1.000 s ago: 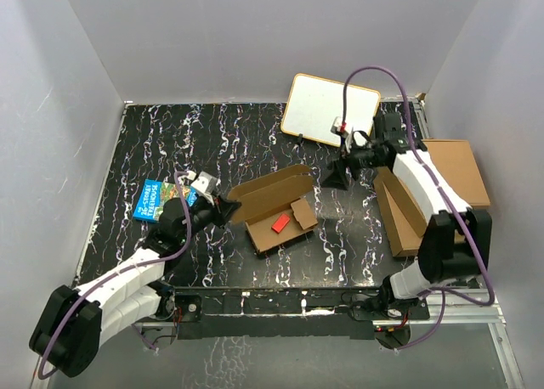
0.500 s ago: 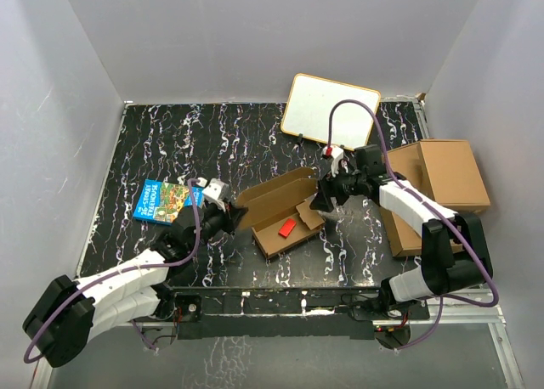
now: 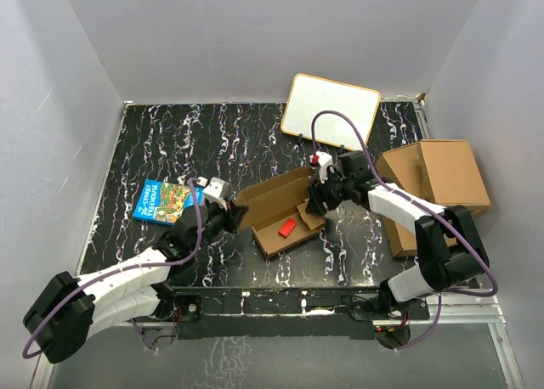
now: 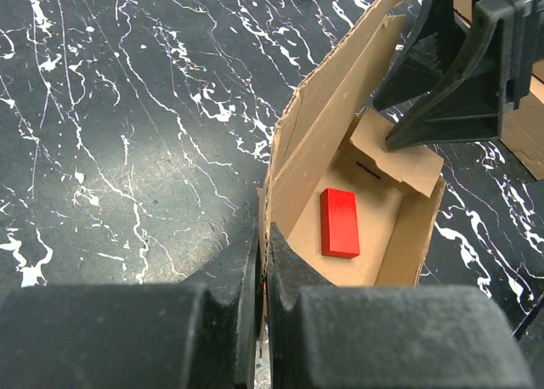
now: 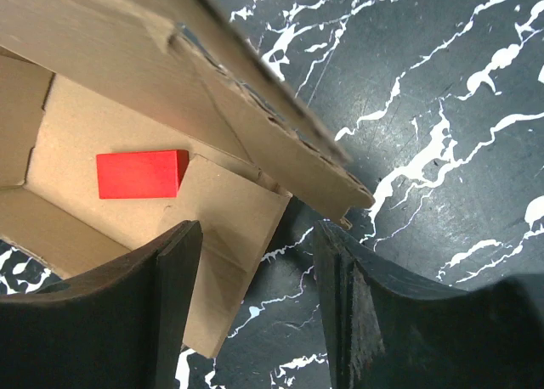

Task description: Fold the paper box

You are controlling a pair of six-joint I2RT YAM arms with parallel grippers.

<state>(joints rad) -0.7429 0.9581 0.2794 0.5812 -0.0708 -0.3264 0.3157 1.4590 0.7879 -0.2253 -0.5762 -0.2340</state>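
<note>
My left gripper (image 4: pixel 262 251) pinched the left end of the raised back panel of the half-folded brown corrugated cardboard box (image 3: pixel 274 204), midway along the near edge of the black marbled table (image 3: pixel 170 143). My right gripper (image 5: pixel 259 236) straddled its right flap, jaws apart.

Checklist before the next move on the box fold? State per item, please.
1. Left gripper clamped on the raised back panel of the paper box: ok, shut on the cardboard edge.
2. Right gripper open: ok, clear gap between its fingers.
3. End flap lined up between the right jaws: ok, its corner sits between them; contact cannot tell.
4. Red block clear of the flap's fold: cannot tell, it lies on the box floor close by the flap's base.
5. Blue book out of the way: ok, apart from the box.
</note>
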